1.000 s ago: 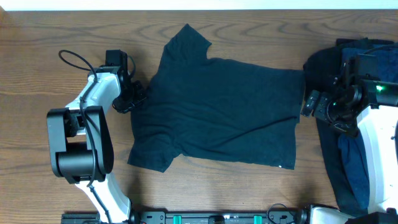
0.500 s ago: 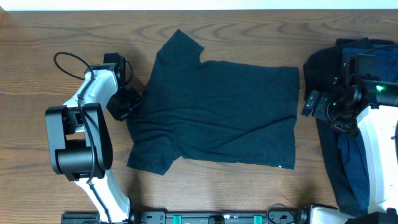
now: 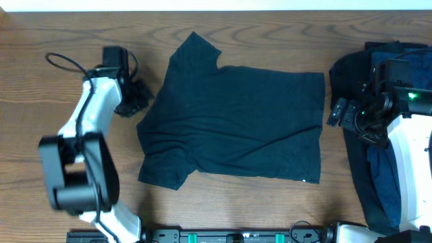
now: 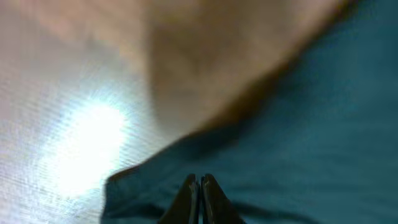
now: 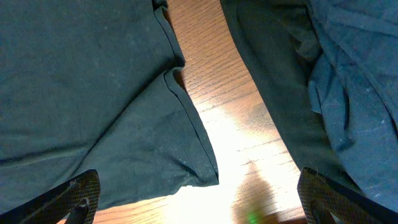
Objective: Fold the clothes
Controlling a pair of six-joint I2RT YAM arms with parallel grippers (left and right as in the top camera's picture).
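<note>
1. Clothes point(image 3: 270, 135) lie in two lots on the wooden tabletop point(image 3: 61, 40): a black T-shirt point(image 3: 236, 121) spread out in the middle, and a heap point(image 3: 351, 74) of dark garments at the right edge.
2. T-shirt lies sideways, with one sleeve point(image 3: 197, 46) towards the far edge, the other point(image 3: 162, 175) towards the near edge, and the hem facing the heap. Some creases run across it, and a small white label point(image 3: 304, 180) shows at the near hem corner.
3. In the heap, a black piece point(image 3: 345, 67) sits nearest the shirt, with navy cloth point(image 3: 386, 185) partly under the right arm.
4. Left tool point(image 3: 138, 98) is at the shirt's left edge with its fingers point(image 4: 199, 196) pressed together. The wrist view is badly blurred, so I cannot tell whether any cloth is pinched.
5. Right tool point(image 3: 334, 111) sits between the hem and the heap with its fingers point(image 5: 78, 199) spread wide and nothing between them. Below it are the shirt's corner, a strip of bare wood and the heap's edge.
</note>
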